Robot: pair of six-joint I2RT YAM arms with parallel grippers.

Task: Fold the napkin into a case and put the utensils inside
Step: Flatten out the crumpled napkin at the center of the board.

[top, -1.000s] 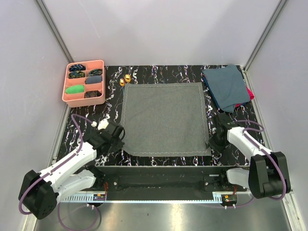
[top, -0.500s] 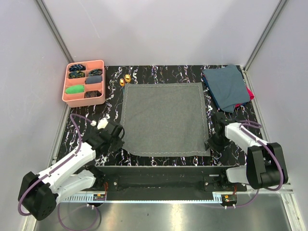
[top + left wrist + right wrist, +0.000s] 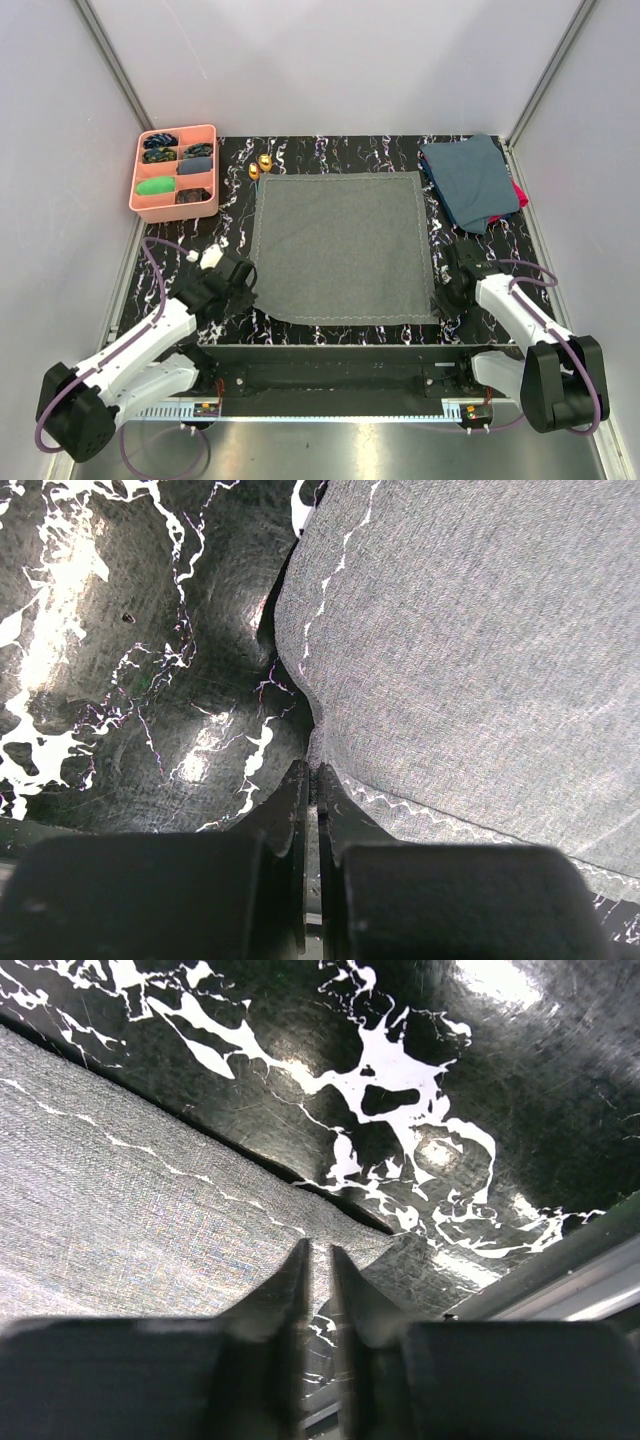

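Left claw (image 3: 312, 775) pinching napkin (image 3: 340, 245), pink tray (image 3: 152, 209) filled

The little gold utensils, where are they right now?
In the top view, the gold utensils lie on the black table just past the napkin's far left corner, right of the pink tray.

The table (image 3: 340, 152) has a black top with white veins. A grey napkin (image 3: 340, 245) lies flat in the middle. Two gold utensils (image 3: 260, 165) lie just beside its far left corner. A pink tray (image 3: 172, 212) stands far left, and folded blue-teal cloths (image 3: 470, 180) lie far right.
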